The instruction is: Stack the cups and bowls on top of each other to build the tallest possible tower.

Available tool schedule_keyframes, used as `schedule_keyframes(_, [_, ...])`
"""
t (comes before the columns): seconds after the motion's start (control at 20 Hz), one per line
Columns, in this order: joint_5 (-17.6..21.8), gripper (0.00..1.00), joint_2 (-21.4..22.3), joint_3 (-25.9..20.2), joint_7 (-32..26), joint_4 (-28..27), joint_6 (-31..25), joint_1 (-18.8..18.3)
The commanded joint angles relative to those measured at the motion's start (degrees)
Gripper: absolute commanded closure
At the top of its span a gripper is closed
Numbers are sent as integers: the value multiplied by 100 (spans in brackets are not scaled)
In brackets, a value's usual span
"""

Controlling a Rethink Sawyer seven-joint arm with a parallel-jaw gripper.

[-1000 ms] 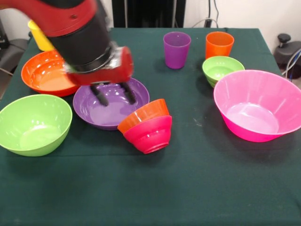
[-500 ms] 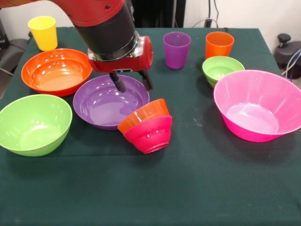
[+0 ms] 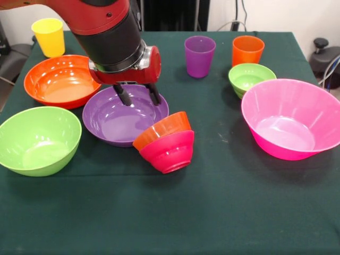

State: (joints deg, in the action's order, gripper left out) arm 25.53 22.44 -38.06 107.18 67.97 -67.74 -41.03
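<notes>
Green-clothed table [image 3: 223, 212], bowls spread out. Gripper [image 3: 138, 95] has slid back left over the purple bowl's [image 3: 122, 119] far rim, fingers apart, holding nothing. Tower [image 3: 167, 142] sits tilted just beside that bowl, untouched; likely lining up a grasp.

Purple bowl [image 3: 125, 116], dark green tablecloth [image 3: 175, 212]

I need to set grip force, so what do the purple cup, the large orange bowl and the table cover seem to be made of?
The purple cup looks like thin, slightly translucent plastic with a smooth sheen. The large orange bowl looks like glossy hard plastic: bright light glints show on its inner wall. The table cover looks like matte dark green cloth, dull, with faint creases.
</notes>
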Motion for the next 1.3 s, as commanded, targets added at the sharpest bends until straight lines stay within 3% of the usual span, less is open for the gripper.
schedule_keyframes(0.05, [-94, 0, -355, 377, 505, -96, 341, 333])
schedule_keyframes(0.35, [-242, 0, -277, 395, 652, 96, 432, 374])
schedule_keyframes(1.3, [-414, 0, -695, 716, 567, -409, 752, 700])
